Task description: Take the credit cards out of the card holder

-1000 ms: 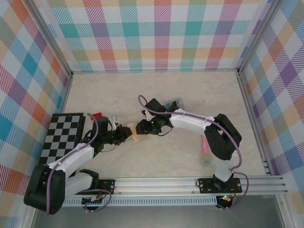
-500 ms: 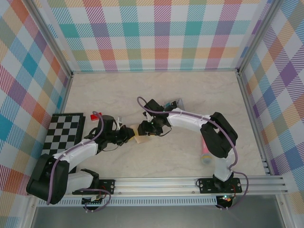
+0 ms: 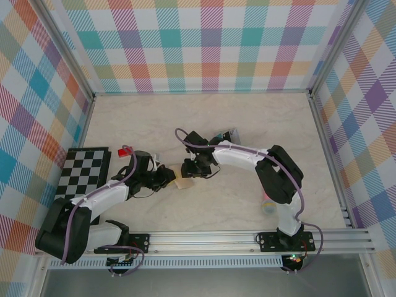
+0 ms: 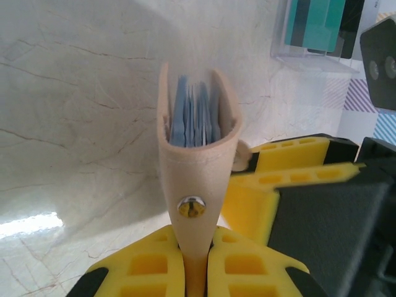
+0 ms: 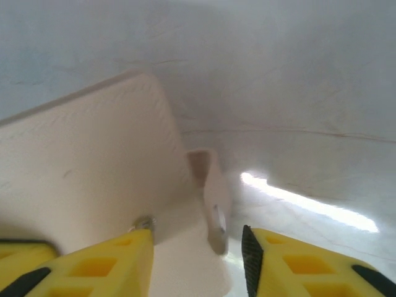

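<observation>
Card removal, mid-task. The left pincer was clamped tight on the card holder, a small tan leather folding wallet with a tiny metal stud on its spine. It gripped the wallet at the fold, on edge, with the open side pointing away from the arm. This was near the middle of the pale marbled counter. I could not tell whether the wallet rested on the counter or hung just above it.

From the left wrist the pale blue-grey lining showed as several leaves. I could not make out a card among them.

The right pincer had its yellow fingers standing apart, one on either side of the holder's small clasp tab. One finger lay against the tan wall and the other just beside the tab. It was not seen pinching anything. From above, the two pincers met nose to nose at the holder.

A small flat red card lay on the counter just beside the far corner of the black-and-white checkered board, well apart from the holder. I read that as one card out.

A clear plastic box with teal and black contents stood beyond the right arm and was no part of the job.

Judgement: the step in hand was the right pincer working its way into the holder while the left steadied it. I judged that whatever cards remained were among the leaves. The next move called for getting a fingertip past the tab and into the open edge to pinch a card's rim, not the lining. The card then needed drawing straight out along the pocket while the left grip held firm.
</observation>
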